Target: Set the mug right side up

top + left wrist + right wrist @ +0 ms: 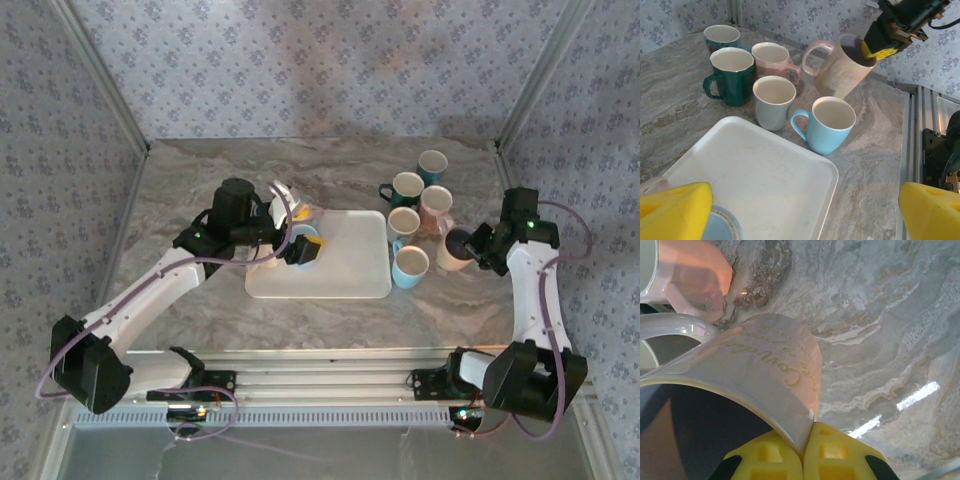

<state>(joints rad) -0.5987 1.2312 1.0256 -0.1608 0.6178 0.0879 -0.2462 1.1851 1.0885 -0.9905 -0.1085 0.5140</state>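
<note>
Tilted mug is gripped at the rim by right tool beside the tray, left tool released.

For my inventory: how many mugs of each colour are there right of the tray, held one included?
blue mug: 1
dark green mug: 1
pink mug: 1
white mug: 1
light blue mug: 1
pale pink mug, held by right gripper: 1
Total: 6
</note>
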